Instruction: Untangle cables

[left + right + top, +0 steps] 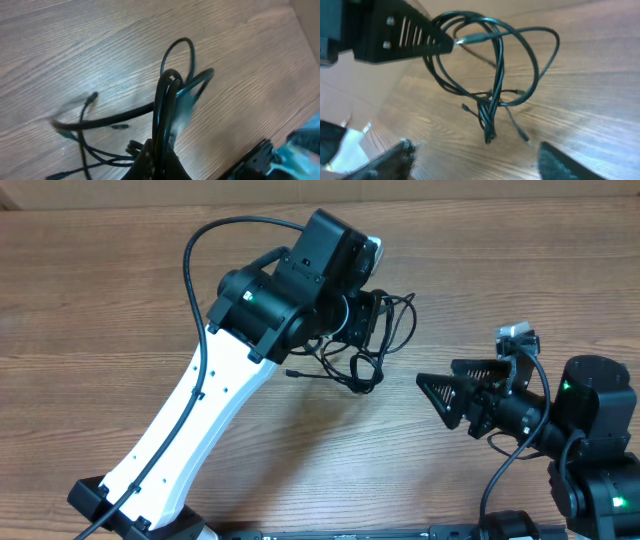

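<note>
The cables (363, 370) are a tangle of thin black cords held above the wooden table. My left gripper (370, 320) is shut on a bunch of their strands. In the left wrist view the gripper (162, 152) pinches the cables (172, 85), which loop upward from the jaws, and loose plug ends (92, 97) trail to the left. In the right wrist view the cables (492, 95) hang in loops from the left gripper's fingers (415, 37), with the lower ends well above the wood. My right gripper (475, 165) stands open below them with nothing between its fingers; overhead it (440, 395) is right of the tangle.
The wooden table (120, 290) runs across the whole overhead view. The white left arm (190, 430) crosses from the front left. The right arm's black body (590, 420) sits at the right edge. Thick robot wiring (195, 250) arcs over the left arm.
</note>
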